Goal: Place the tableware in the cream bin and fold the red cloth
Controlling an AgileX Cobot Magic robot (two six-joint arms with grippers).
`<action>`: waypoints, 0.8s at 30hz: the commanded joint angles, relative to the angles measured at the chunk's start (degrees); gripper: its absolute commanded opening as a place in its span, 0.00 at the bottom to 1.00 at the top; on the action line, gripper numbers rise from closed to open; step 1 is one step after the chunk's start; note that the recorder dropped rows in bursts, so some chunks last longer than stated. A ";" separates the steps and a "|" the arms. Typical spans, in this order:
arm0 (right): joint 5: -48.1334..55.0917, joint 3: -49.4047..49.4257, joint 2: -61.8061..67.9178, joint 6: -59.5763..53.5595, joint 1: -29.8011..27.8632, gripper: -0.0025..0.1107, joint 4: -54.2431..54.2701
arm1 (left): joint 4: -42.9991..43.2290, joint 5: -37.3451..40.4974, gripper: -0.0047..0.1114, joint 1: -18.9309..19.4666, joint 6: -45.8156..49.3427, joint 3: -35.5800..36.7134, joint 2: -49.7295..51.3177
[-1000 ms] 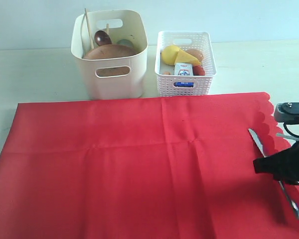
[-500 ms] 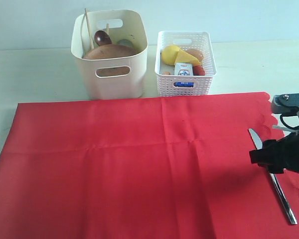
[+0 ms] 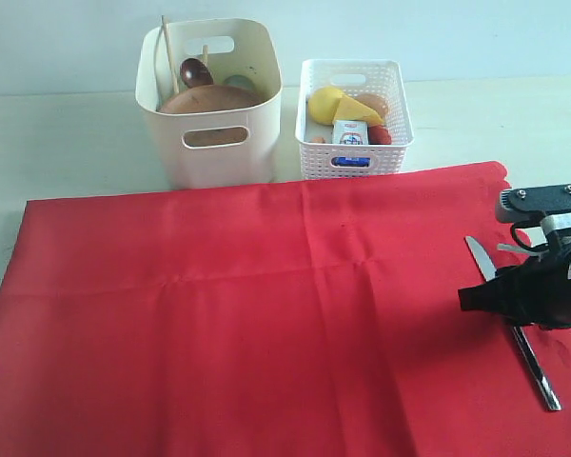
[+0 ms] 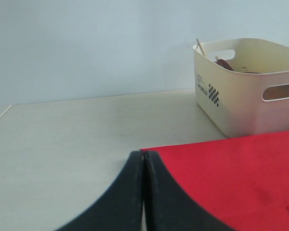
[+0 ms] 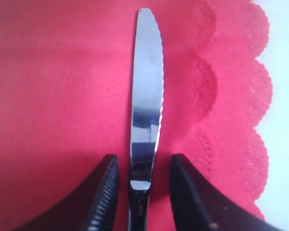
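At right gripper (image 5: 143, 166): narrow opening, 2 fingers straddling knife (image 5: 147, 96) at base of blade, clear of it on either side; nothing gripped. Knife flat on red cloth (image 3: 266, 314), near scalloped edge (image 5: 260, 96), tip pointing away from gripper. At left gripper (image 4: 143, 166): fingers pressed together, nothing between, by corner of cloth. Cloth spread on table (image 3: 67, 143). Just behind far edge: cream bin (image 3: 252, 143) with brown plate (image 3: 207, 99), spoon (image 3: 196, 71), chopsticks (image 3: 168, 52); white basket (image 3: 392, 143) with food beside it.
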 commanded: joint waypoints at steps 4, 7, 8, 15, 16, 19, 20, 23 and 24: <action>4.23 0.58 1.03 -1.02 -0.22 0.02 0.00 | 0.20 -0.41 0.04 -0.32 -0.28 -0.03 -0.36; 5.76 0.58 -1.85 -1.02 -0.22 0.02 0.00 | 0.20 -0.41 0.04 -0.32 -0.28 -0.03 -0.36; 6.29 0.58 -3.05 -0.84 -0.22 0.02 0.00 | 0.20 -0.41 0.04 -0.32 -0.28 -0.03 -0.36; 9.67 0.58 -18.06 -0.87 -0.22 0.02 0.00 | 0.20 -0.41 0.04 -0.32 -0.28 -0.03 -0.36; 9.96 0.58 -20.99 -0.87 -0.22 0.02 0.00 | 0.20 -0.41 0.04 -0.32 -0.28 -0.03 -0.36; 10.11 -0.68 -26.60 -0.87 -0.22 0.02 1.29 | 0.20 -0.41 0.04 -0.32 -0.28 -0.03 -0.36; 10.00 -1.56 -27.58 -0.87 -0.22 0.02 2.61 | 0.20 -0.41 0.04 -0.32 -0.28 -0.03 -0.36; 8.29 -6.88 -27.33 -0.98 1.12 0.02 3.99 | 0.20 -0.41 0.04 -0.32 -0.28 -0.03 -0.36; 6.67 -9.41 -25.89 -1.36 2.66 0.02 4.08 | 0.20 -0.41 0.04 -0.32 -0.28 -0.03 -0.36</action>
